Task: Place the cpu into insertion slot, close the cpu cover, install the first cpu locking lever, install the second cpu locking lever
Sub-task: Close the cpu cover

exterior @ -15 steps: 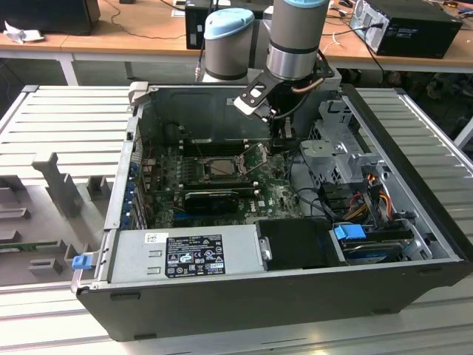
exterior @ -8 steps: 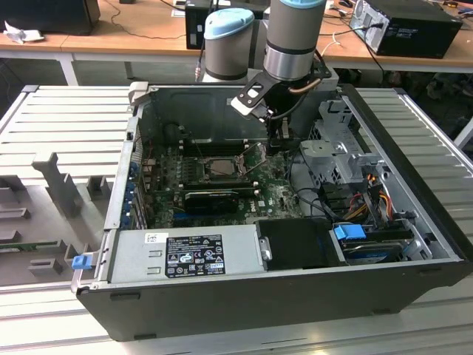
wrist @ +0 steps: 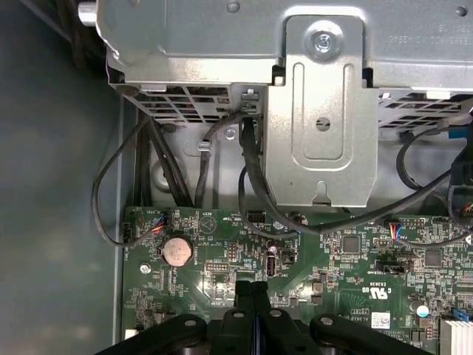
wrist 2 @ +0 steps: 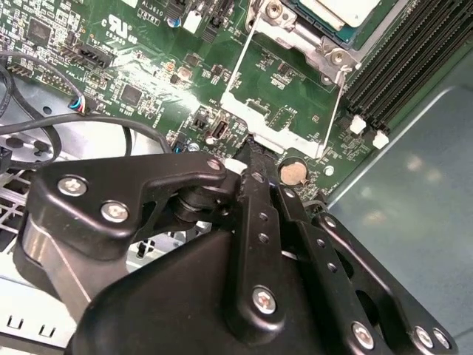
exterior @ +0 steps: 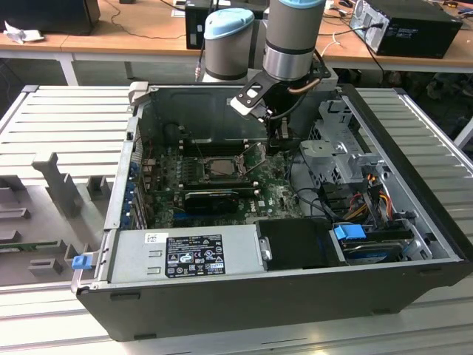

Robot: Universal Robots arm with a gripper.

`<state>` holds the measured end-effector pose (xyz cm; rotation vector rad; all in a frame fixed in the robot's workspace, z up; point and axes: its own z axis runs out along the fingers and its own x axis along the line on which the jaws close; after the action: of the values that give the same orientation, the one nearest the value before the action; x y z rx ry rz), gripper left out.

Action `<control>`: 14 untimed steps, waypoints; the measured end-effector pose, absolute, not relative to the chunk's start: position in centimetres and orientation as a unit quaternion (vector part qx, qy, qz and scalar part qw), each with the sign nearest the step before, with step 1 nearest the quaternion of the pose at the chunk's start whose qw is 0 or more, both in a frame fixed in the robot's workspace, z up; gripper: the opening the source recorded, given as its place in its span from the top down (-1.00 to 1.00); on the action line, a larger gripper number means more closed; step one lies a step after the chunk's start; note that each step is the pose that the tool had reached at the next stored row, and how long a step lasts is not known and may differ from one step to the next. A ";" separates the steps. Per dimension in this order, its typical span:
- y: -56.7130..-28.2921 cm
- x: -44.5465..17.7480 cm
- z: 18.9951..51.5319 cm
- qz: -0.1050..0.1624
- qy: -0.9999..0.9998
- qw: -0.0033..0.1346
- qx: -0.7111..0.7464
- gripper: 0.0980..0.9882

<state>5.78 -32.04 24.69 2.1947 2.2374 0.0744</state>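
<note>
Nearest: power supply point(exterior: 188, 255) across the case point(exterior: 222, 307) front. Past the long black card point(exterior: 211, 198), cpu point(wrist 2: 346, 10) seated in its socket point(exterior: 214, 167). Then cpu cover point(wrist 2: 275, 111), apparently raised, standing between socket and gripper point(wrist: 252, 290). Pinched together, holding nothing, off the socket's side toward the exterior view's right; drive cage point(exterior: 332, 148) close on that side.

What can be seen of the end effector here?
The end effector is black and metal-looking: two slim fingers on screwed linkage arms, pressed together with nothing visible between them. It points down at the green motherboard inside the open computer case, tips beside the coin cell and close to the free edge of the swung-open cpu cover. Whether it touches the cover cannot be told.
</note>
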 end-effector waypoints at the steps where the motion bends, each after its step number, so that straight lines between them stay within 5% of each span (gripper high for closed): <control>1: -32.0 5.7 24.7 0.024 0.714 0.003 0.700 0.98; 14: -32.0 5.3 24.7 0.024 0.714 0.003 0.700 0.98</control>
<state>5.26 -32.05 24.69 2.1946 2.2375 0.0744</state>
